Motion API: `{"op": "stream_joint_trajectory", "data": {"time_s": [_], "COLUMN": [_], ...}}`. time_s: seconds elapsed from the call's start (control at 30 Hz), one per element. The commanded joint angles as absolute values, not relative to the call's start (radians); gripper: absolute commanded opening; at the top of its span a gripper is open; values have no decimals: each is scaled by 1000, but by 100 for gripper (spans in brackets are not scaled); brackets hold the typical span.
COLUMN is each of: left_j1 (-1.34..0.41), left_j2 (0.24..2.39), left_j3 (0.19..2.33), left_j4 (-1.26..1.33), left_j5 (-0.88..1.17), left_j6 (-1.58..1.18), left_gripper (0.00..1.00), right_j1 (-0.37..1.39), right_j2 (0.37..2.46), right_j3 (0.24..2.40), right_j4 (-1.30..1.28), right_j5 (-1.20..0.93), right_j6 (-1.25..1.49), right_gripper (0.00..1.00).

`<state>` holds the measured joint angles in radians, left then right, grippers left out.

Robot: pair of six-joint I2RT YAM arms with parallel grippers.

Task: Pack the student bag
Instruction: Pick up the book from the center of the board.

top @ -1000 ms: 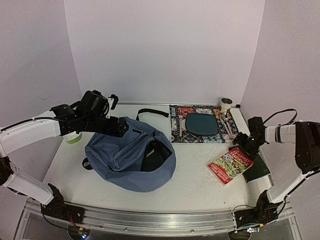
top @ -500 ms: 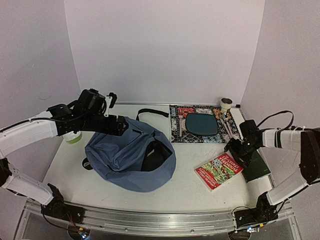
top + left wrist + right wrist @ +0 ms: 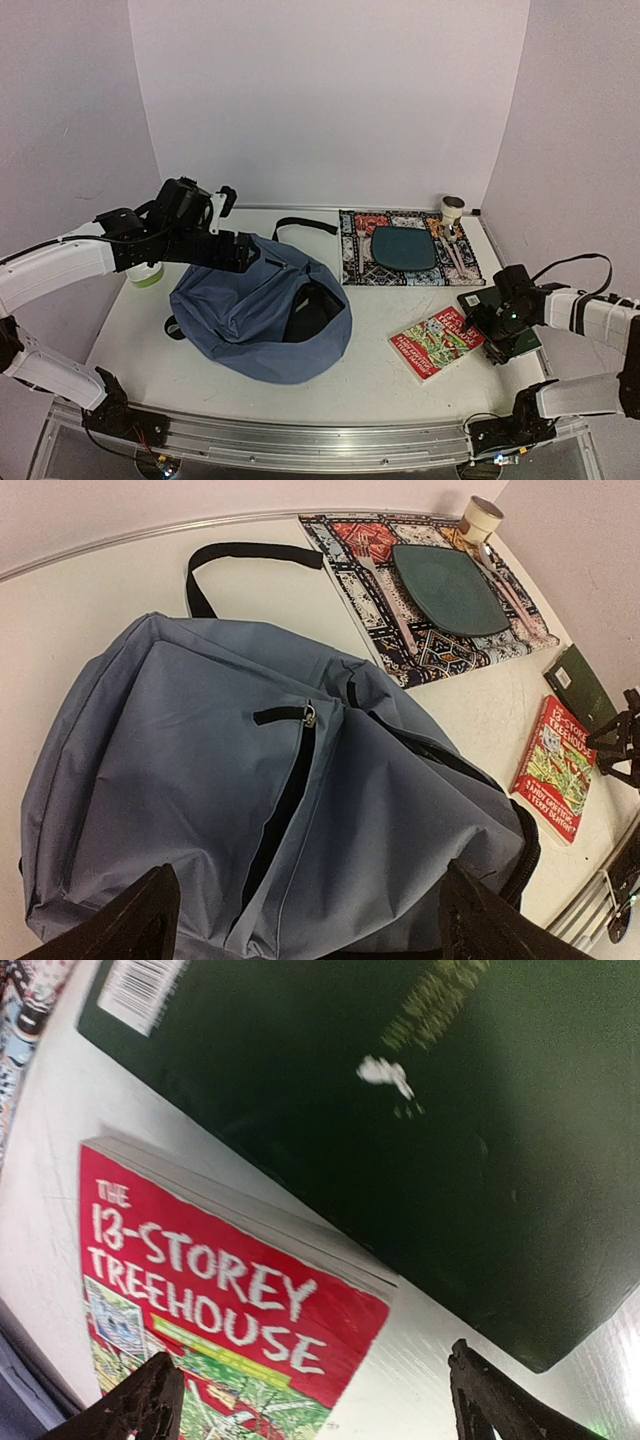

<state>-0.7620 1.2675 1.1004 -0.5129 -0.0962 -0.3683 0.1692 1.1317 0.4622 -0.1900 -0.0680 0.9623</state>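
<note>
The slate-blue backpack point(image 3: 250, 310) lies in the left middle of the table with its main zip gaping; it also fills the left wrist view point(image 3: 200, 780). My left gripper point(image 3: 238, 253) is open, its jaws spread wide over the bag's far edge point(image 3: 320, 930), holding nothing. A red "13-Storey Treehouse" book point(image 3: 435, 343) lies flat at the right, beside a dark green book point(image 3: 525, 345). My right gripper point(image 3: 493, 325) is open and empty, low over the red book's corner point(image 3: 200, 1290) and the green book point(image 3: 400, 1110).
A patterned placemat point(image 3: 360, 262) at the back right holds a teal plate point(image 3: 403, 247), a fork, a spoon and a small cup point(image 3: 453, 207). A green-and-white cup point(image 3: 147, 275) stands under my left arm. A black strap point(image 3: 300, 225) trails behind the bag.
My right gripper has moved nearer to the front edge. The red book has slid left, off the green book. My left arm has barely moved.
</note>
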Motion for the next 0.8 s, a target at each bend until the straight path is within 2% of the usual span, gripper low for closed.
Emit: {"op": "stream_joint_trajectory", "data": {"time_s": [0.0, 0.1, 0.27, 0.33, 0.5, 0.77], "left_j1": [-756, -756, -756, -756, -756, -756], "left_j2": [1273, 1268, 1245, 1241, 1244, 1257], "left_j3": [1151, 1150, 1136, 1130, 1130, 1151], "left_j4": [-471, -472, -474, -473, -472, -472], "left_j5": [-72, -72, -81, -84, -81, -68], "left_j6": [-365, -359, -356, -356, -363, -368], "left_gripper": [91, 91, 91, 91, 91, 91], "right_j1": [174, 161, 142, 142, 142, 166], "right_j2": [1142, 1170, 1271, 1303, 1323, 1381], "right_j3": [498, 546, 593, 592, 542, 484], "right_j4": [-250, -288, -290, -260, -168, -64], "right_j5": [-22, 63, 67, 26, -88, -214], "right_j6": [958, 928, 888, 888, 903, 926], "right_gripper": [91, 90, 89, 86, 71, 62]}}
